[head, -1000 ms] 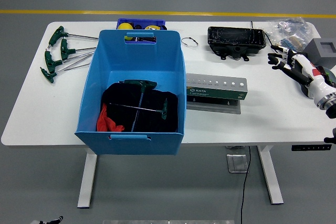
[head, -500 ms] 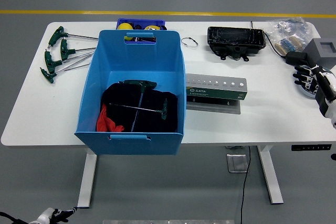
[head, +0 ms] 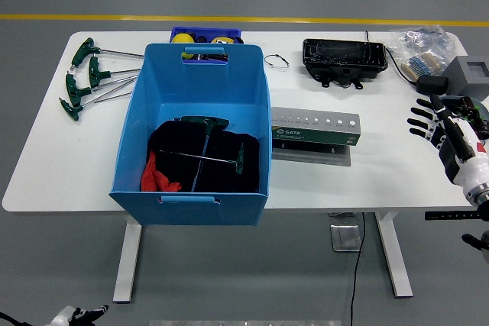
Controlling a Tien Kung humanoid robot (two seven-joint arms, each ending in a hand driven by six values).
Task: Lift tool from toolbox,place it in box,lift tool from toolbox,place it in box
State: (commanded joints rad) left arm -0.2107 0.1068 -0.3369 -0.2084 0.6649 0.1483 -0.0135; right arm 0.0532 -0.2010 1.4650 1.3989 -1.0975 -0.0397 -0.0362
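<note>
T-handle tools (head: 85,78) are laid out at the table's (head: 46,158) far left corner, just left of the blue box (head: 195,135). Two more green-handled tools (head: 208,150) are seen inside the box, on dark cloth. The tool rack (head: 313,129) stands just right of the box. The right hand (head: 434,121) is held over the right edge, fingers spread, nothing grasped. The left hand (head: 72,315) is only partly glimpsed at bottom left; its state cannot be told.

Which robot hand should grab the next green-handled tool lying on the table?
Probably the left: the green T-handle tools lie at the table's left end, beyond the blue box. The right hand hovers open at the far right edge.
</note>
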